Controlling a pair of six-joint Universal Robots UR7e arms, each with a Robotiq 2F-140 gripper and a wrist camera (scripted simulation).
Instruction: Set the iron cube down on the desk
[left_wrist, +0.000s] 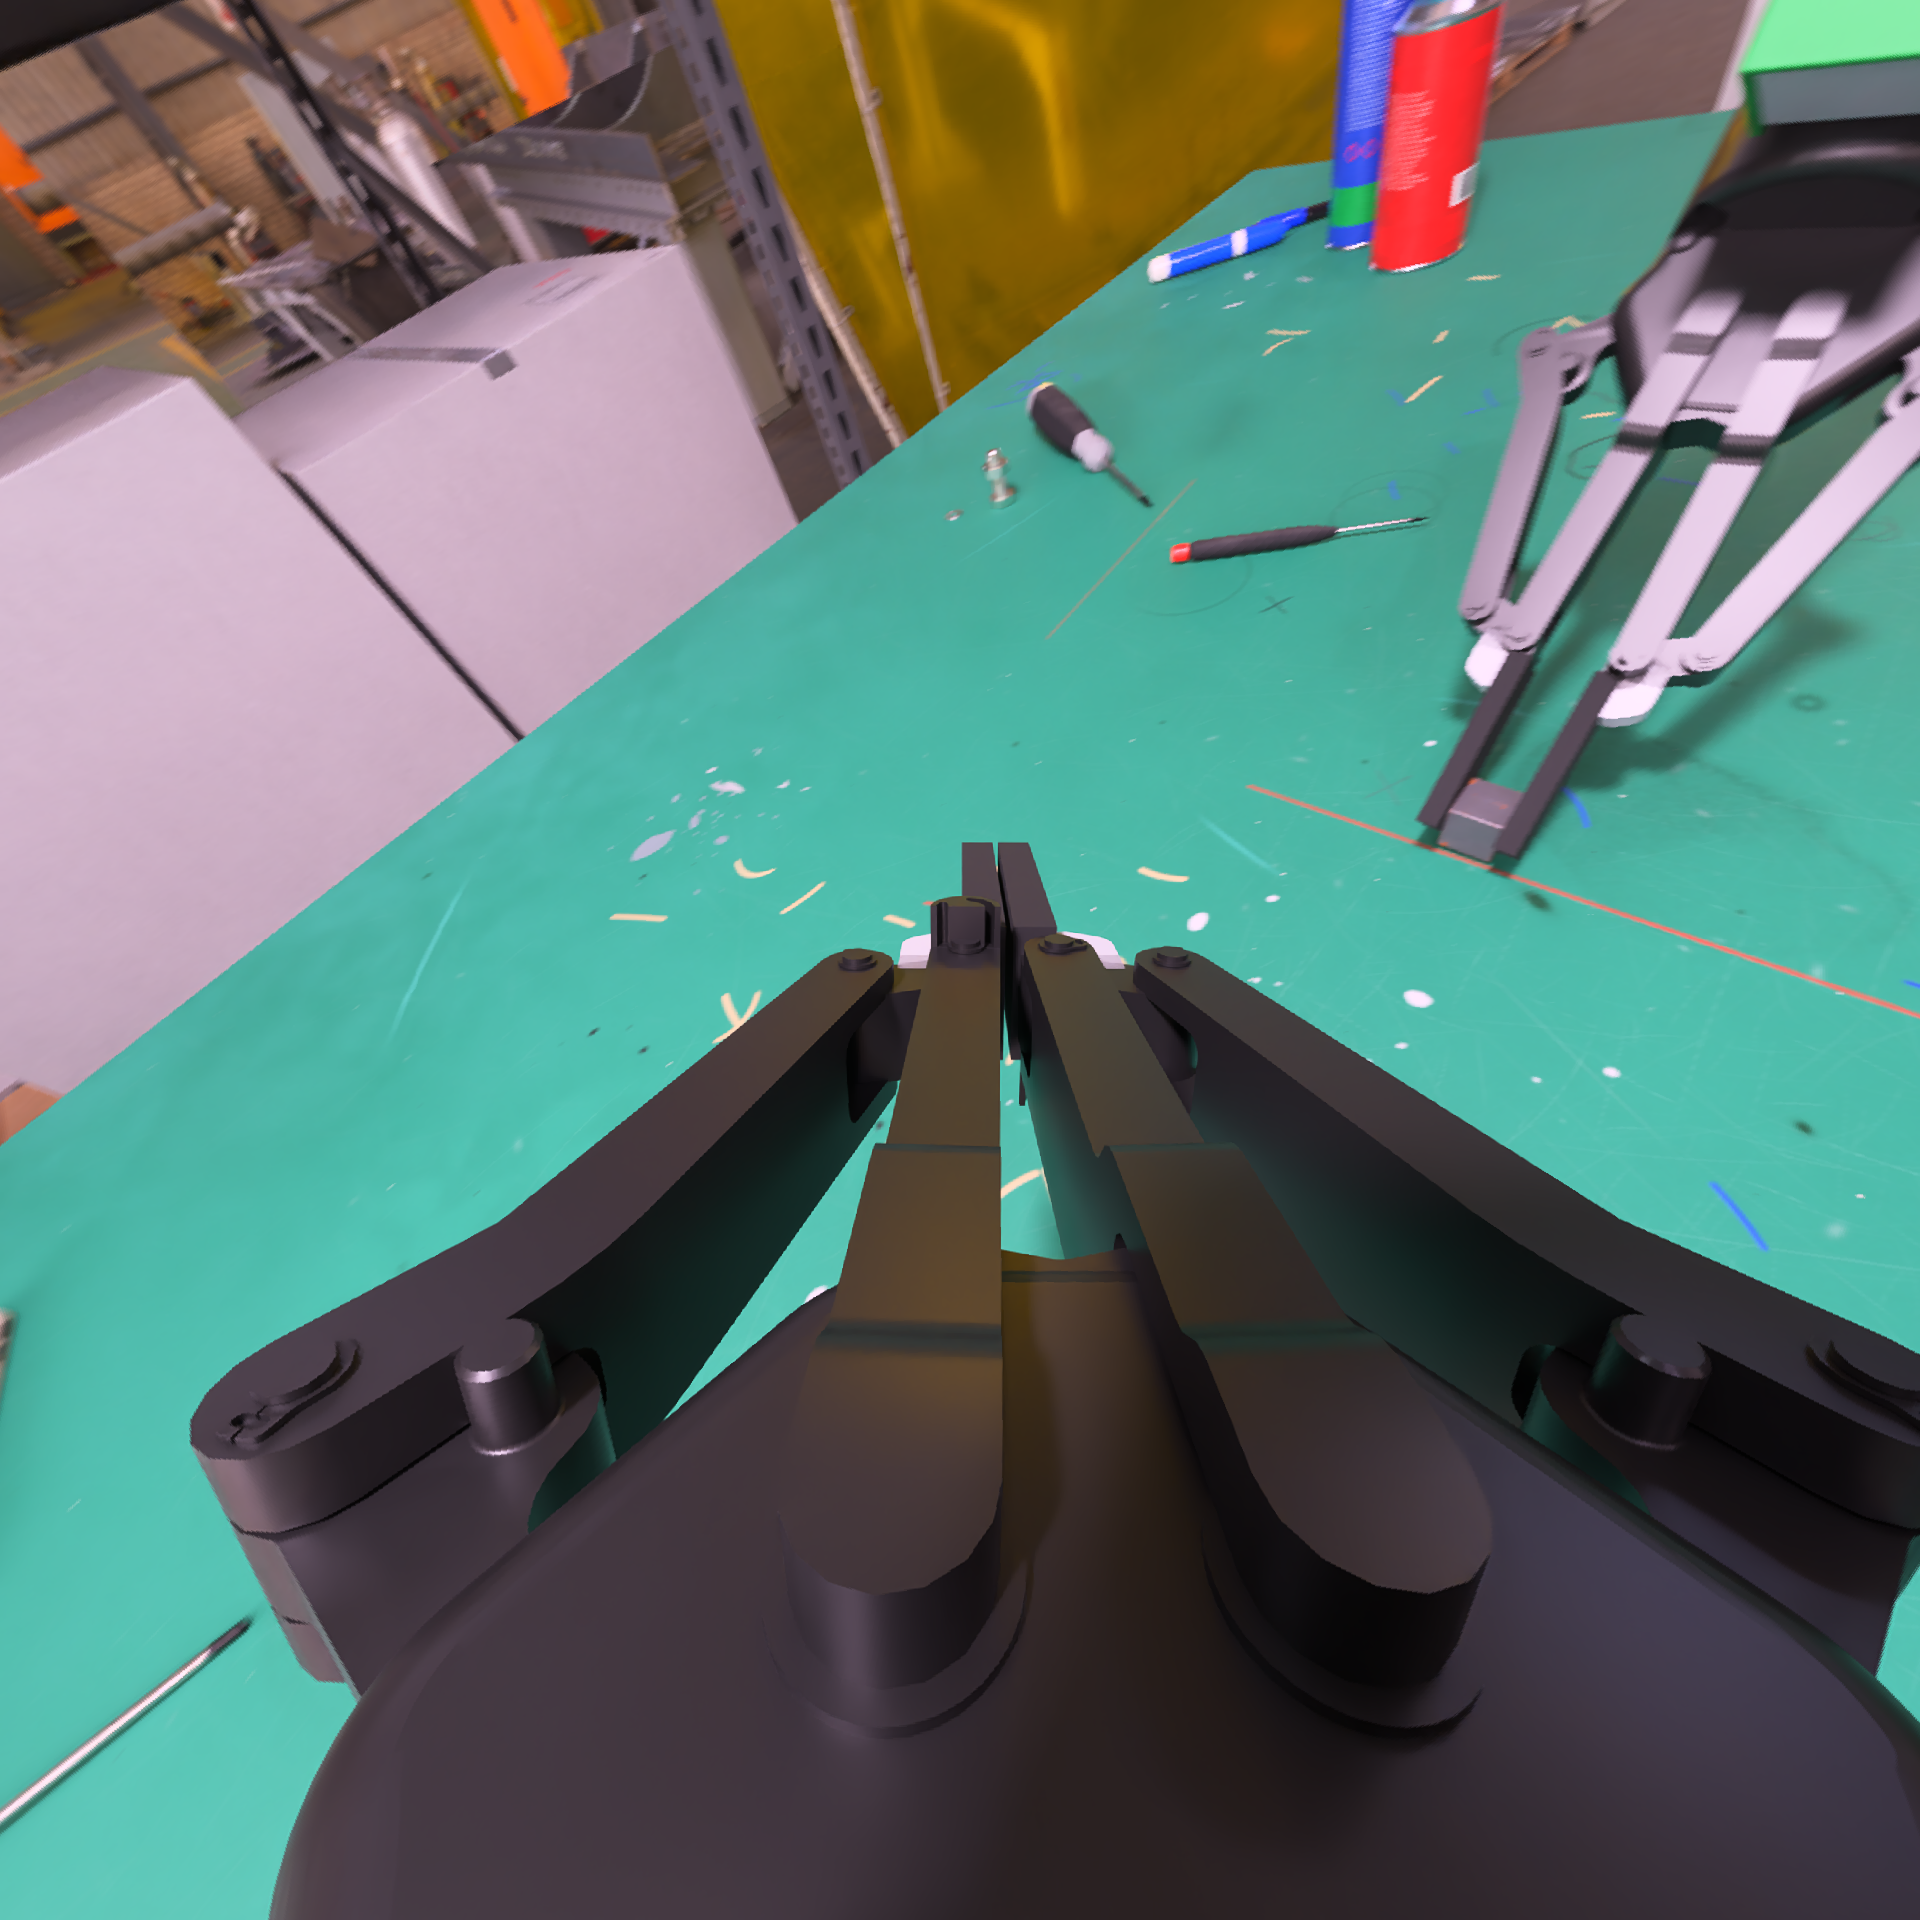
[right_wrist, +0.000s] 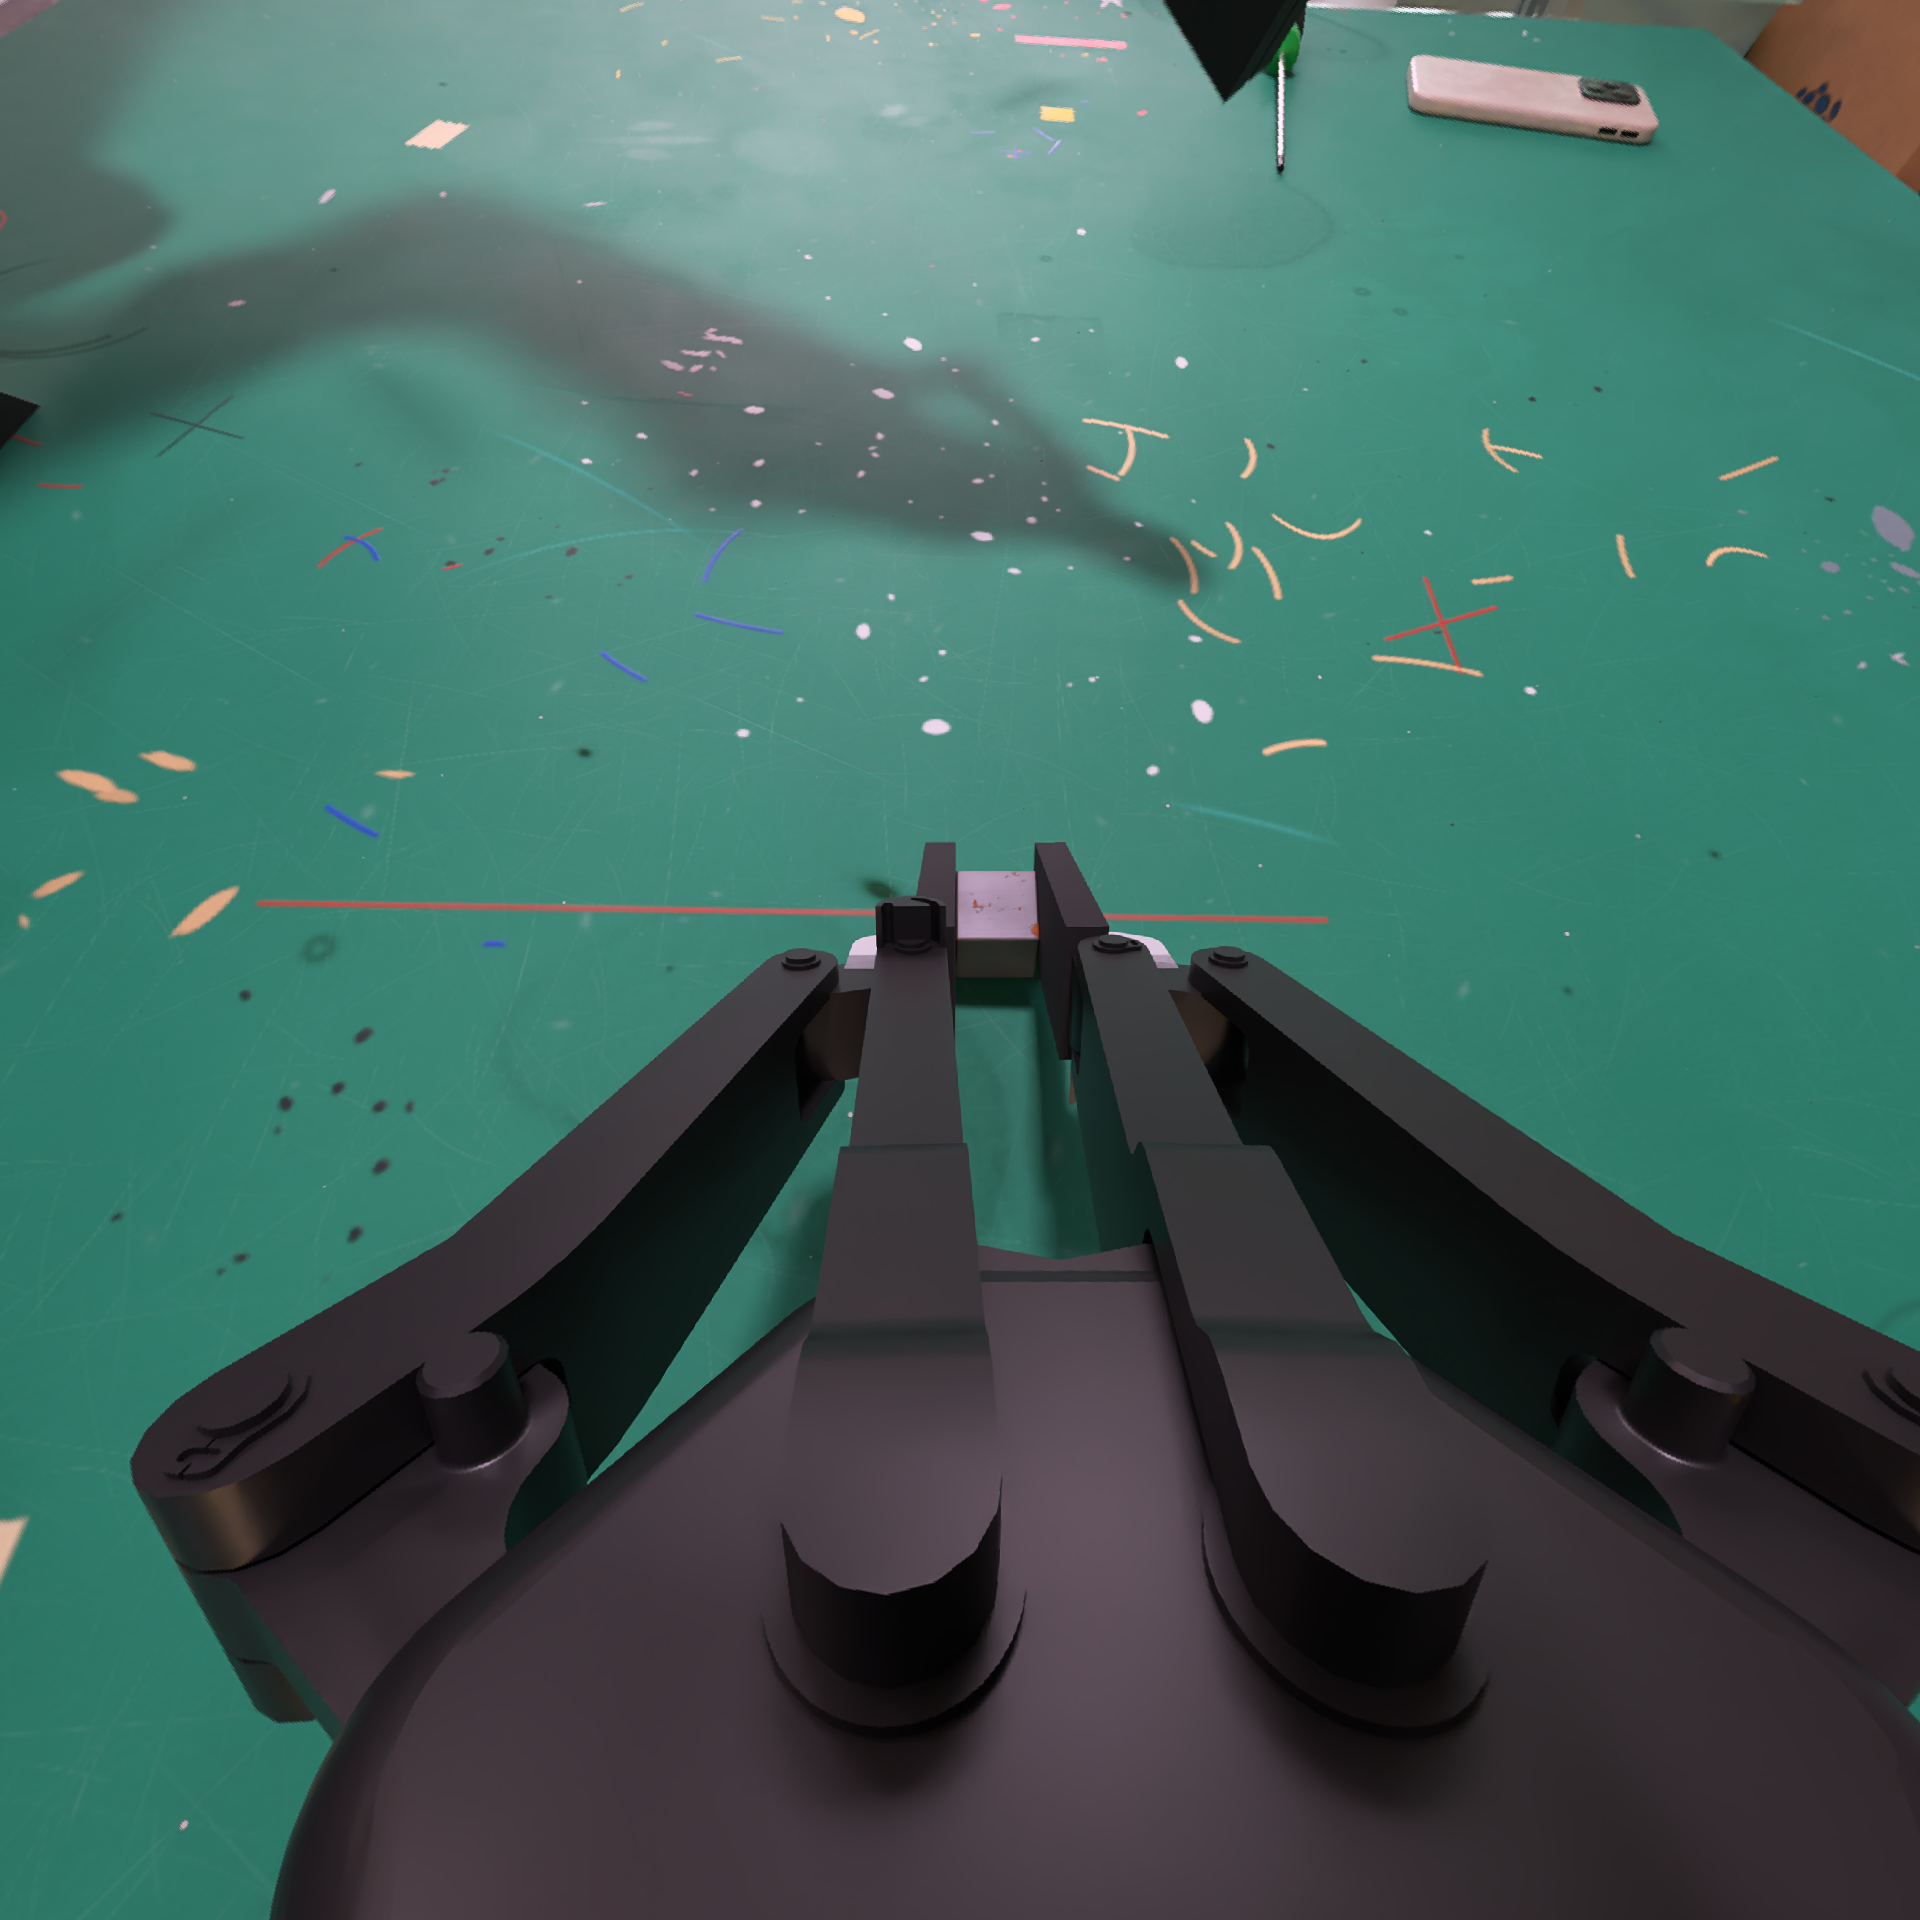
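Cube (right_wrist: 995, 920) clamped between the fingers of the right gripper (right_wrist: 995, 883), at centre frame in the right wrist view.

In the left wrist view you find the same cube at centre right, low against the green desk (left_wrist: 727, 1039) with its bottom edge at or just above the surface; contact cannot be confirmed. The left gripper (left_wrist: 997, 878) is closed on nothing at centre frame. Judge the risks as follows. If you release while a gap remains, the cube may drop and tip or skid across the red line (right_wrist: 561, 907). If you press down further, the fingertips may strike the desk and twist the cube in the grip. If the fingers part unevenly, one pad may drag the cube sideways. The black screwdriver (left_wrist: 1294, 540) and red can (left_wrist: 1429, 145), in the upper right, lie well apart and pose little hazard.
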